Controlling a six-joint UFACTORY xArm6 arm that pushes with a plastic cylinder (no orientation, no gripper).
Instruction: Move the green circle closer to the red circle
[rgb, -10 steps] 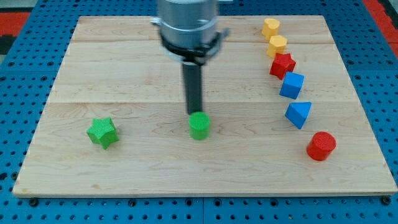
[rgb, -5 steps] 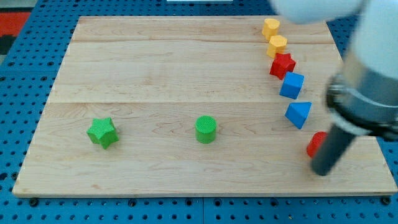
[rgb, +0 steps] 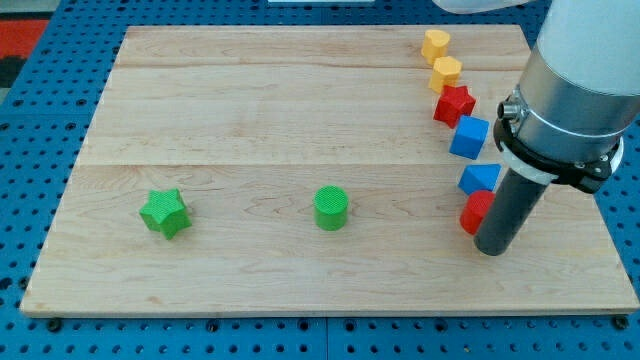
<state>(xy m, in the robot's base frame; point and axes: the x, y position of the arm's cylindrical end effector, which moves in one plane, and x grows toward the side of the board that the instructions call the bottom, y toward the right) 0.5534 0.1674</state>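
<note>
Jaws: none fitted; ended in a plain dark rod, so nothing to stand wide, narrow or holding.
My tip (rgb: 491, 250): stood near the view's right edge of the tabletop (rgb: 200, 100), low down, pressed against the right side of the red circle (rgb: 475, 212), which was partly hidden behind the rod.
Red circle: lay just below the blue triangle-like block (rgb: 480, 178), touching or very nearly so; could not tell which.
Green circle (rgb: 331, 208): sat alone near the middle of the tabletop, well apart from the red circle, straight out toward the view's left and at about the same height in the view.
Key relation: lay on the wrong side; needed, by judgement, to round the green circle to its left face before pushing rightward along that near-level line.
Shape note: round block, no long axis, likely to slip sideways off an off-centre push.
Green star (rgb: 164, 212): rested farther left still, well clear of the likely path.
Column at the view's right: two yellow blocks (rgb: 435, 44) (rgb: 446, 72), a red star (rgb: 454, 104) and a blue cube (rgb: 469, 136), running down toward the blue triangle-like block.
Risk: possible further nudge of the red circle while leaving it.
</note>
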